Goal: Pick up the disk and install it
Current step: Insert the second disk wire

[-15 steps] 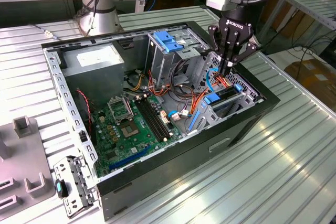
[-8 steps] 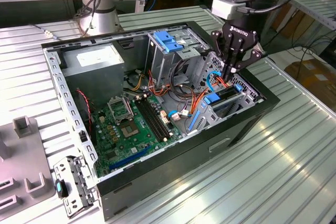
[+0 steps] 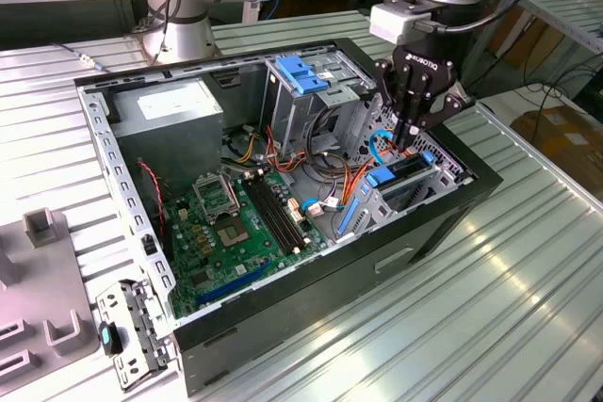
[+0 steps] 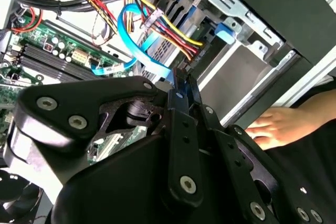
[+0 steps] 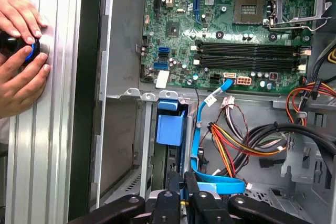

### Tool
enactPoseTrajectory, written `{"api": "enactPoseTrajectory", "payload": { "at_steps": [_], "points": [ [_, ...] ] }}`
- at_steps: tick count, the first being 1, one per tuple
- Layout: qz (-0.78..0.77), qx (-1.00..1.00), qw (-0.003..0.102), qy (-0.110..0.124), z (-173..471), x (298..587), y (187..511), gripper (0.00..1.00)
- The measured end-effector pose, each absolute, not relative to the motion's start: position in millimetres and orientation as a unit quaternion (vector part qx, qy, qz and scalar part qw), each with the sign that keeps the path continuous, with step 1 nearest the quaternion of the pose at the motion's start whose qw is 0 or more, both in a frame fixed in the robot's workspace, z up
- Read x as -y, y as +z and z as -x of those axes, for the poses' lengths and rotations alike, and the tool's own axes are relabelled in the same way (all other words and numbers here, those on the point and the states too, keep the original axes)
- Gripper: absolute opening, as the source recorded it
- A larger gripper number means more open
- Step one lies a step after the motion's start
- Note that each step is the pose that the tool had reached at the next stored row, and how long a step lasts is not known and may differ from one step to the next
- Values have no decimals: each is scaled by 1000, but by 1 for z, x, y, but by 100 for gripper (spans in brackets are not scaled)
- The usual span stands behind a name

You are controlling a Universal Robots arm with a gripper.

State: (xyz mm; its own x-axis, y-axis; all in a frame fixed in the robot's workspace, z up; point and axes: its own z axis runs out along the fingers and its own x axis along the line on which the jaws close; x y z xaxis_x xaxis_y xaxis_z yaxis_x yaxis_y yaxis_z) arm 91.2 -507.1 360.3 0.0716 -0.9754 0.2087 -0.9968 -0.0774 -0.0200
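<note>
Black gripper (image 3: 407, 129) jaws pinched nearly closed, holding the light blue flat cable, above the blue-railed metal disk (image 3: 407, 172) slotted in the grey cage.

1. A ribbed metal table (image 3: 528, 261) filled the frame.
2. An open computer case (image 3: 283, 185) lay centrally on it.
3. A grey fixture (image 3: 42, 298) and perforated bracket (image 3: 132, 327) sat at lower left.

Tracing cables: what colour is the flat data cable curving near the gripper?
Light blue; the flat data cable shows best in the second wrist view.
</note>
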Motion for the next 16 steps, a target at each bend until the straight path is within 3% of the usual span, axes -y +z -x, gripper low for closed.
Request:
{"api": "enactPoseTrajectory", "payload": {
  "at_steps": [5, 9, 16],
  "points": [
    [-729, 677, 56, 82, -89, 514, 358, 16],
    [-730, 679, 33, 62, -88, 530, 356, 16],
    [-731, 680, 17, 49, -88, 535, 353, 16]
  ]
}}
